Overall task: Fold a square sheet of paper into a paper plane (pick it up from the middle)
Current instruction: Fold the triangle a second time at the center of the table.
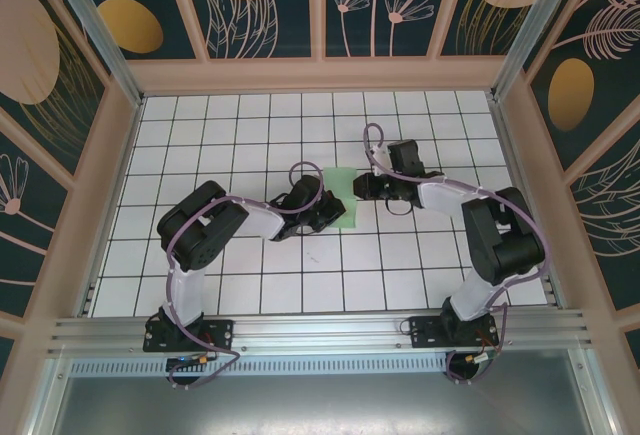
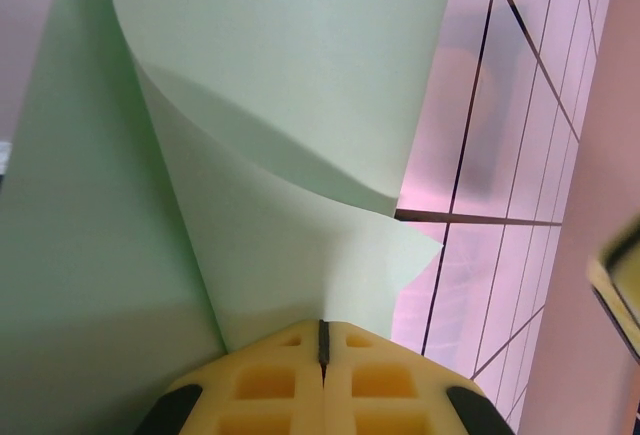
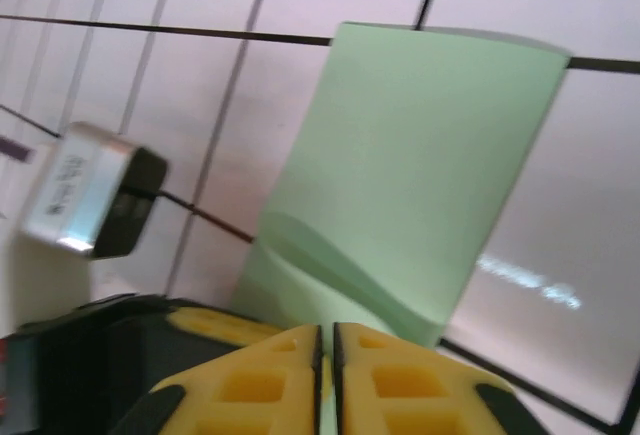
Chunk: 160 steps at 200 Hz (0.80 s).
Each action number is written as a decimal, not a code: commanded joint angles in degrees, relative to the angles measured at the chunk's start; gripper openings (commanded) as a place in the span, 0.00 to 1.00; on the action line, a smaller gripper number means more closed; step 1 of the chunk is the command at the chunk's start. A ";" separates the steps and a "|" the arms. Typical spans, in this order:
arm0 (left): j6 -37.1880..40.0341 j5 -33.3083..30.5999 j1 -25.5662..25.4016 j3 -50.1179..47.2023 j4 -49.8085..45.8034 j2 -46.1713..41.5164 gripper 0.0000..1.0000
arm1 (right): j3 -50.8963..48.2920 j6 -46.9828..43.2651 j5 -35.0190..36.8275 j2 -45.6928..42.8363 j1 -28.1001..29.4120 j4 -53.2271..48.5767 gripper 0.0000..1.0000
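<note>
The step in hand looks like the first fold. The thin, pale mint-green square sheet of paper (image 1: pixel 338 180) sits near the middle of the white grid-tiled table (image 1: pixel 200 155), a little toward 12 o'clock from its centre, and it is bent over rather than lying flat.

The left gripper (image 1: pixel 332 213) meets the sheet at roughly its 7 o'clock corner, and the right gripper (image 1: pixel 360 187) hovers above it at about 3 o'clock. In the left wrist view the yellow fingers of the left gripper (image 2: pixel 322 350) are pressed together with the paper (image 2: pixel 280 105) pinched between them. From there one layer curls up and over toward 12 o'clock, with a rounded bend and no crease. In the right wrist view the right gripper (image 3: pixel 326 355) has its yellow fingers nearly drawn together above the sheet (image 3: pixel 420 155). The sheet reaches away toward 1 o'clock with a soft ripple just in front of the fingertips. A small silver and black camera on the left arm shows at 9 o'clock.

No dart shape exists yet, so I judge the task to be at an early stage. The next move calls for bringing the raised layer down so that its edges meet squarely. One claw should pin the paper while the other flattens the bend into a sharp centre crease. The thin paper could slip or skew if the pinch loosens.
</note>
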 commanded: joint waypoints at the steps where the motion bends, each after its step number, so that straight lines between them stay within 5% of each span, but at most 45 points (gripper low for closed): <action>1: -1.42 -1.62 -0.25 -1.48 -0.50 -0.31 0.02 | -3.02 4.54 -8.95 -3.63 0.16 -1.15 0.09; 62: -1.61 -1.40 -0.17 -1.35 0.06 0.04 0.02 | -5.93 6.55 -13.36 -5.26 2.79 -4.82 0.01; 160: -1.66 -1.56 -0.21 -1.25 -0.13 0.09 0.01 | -4.30 4.14 -6.51 1.10 4.35 -8.05 0.00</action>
